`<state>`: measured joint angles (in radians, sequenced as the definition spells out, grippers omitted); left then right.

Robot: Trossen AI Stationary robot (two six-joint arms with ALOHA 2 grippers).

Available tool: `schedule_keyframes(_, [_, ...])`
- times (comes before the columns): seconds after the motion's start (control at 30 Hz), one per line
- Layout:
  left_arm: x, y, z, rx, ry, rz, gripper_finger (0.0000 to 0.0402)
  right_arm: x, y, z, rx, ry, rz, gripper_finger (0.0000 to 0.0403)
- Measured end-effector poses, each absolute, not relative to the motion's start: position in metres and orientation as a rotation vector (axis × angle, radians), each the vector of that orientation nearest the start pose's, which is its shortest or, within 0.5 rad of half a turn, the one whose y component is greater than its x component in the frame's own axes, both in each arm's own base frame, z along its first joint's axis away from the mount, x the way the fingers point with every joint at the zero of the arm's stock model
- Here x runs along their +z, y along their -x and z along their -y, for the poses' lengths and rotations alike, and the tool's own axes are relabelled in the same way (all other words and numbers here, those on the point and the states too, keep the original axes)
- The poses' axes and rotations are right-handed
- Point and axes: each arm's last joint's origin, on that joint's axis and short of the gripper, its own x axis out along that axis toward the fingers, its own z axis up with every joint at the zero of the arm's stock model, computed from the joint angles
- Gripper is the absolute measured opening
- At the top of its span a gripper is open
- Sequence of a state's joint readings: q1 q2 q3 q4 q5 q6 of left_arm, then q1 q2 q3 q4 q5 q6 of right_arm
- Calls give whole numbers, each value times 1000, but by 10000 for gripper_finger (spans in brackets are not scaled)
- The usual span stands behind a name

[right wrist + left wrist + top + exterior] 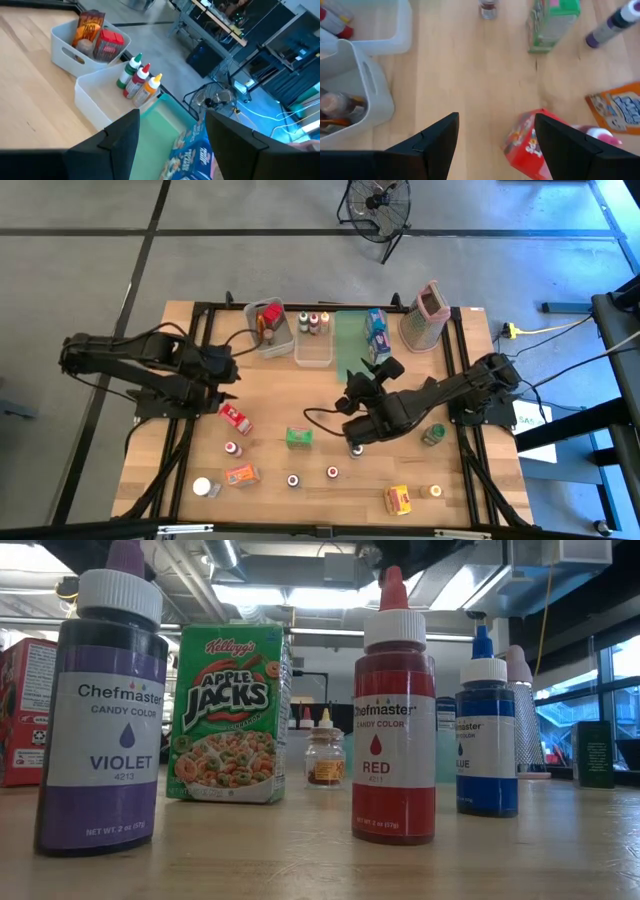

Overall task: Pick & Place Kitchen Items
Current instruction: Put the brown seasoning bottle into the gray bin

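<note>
High view shows me my left hand open above the red box, and my right hand open mid-surface above a small bottle. Low view: violet bottle, cereal box and red bottle stand upright. Left wrist view: the red box lies just beyond my spread fingers. Right wrist view: three bottles stand in a clear bin.

Robotics lab or workshop, concrete floor, floor fan, exposed ceiling ducts
</note>
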<state>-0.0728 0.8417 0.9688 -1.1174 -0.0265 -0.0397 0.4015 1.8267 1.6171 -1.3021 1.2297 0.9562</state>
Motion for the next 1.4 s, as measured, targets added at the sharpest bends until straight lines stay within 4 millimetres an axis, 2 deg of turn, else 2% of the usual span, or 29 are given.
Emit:
schedule_keyframes(0.27, [310,-131,21,-83,-67,-993,255,292,-335,-109,-978,317,-608,227])
schedule_keyframes(0.47, [311,-132,22,-77,-147,-967,255,294,-341,-111,-947,370,-619,227])
schedule_keyframes(0.67, [313,-143,20,-156,-193,-900,255,299,-344,-98,-930,316,-681,227])
schedule_keyframes(0.73, [312,-145,18,-173,-183,-908,255,308,-345,-90,-870,240,-763,227])
schedule_keyframes(0.87, [313,-148,13,-133,-166,-901,255,327,-351,-68,-684,-28,-927,227])
schedule_keyframes(0.97, [317,-151,8,-97,-150,-843,255,330,-358,-53,-536,-128,-1000,227])
schedule_keyframes(1.07, [325,-154,4,-61,-131,-744,255,330,-365,-44,-442,-147,-1000,227])
schedule_keyframes(1.17, [332,-156,1,-36,-112,-658,255,322,-368,-41,-343,-153,-1037,227])
schedule_keyframes(1.4, [339,-160,-9,44,-44,-571,255,303,-373,-44,-163,-50,-1058,227])
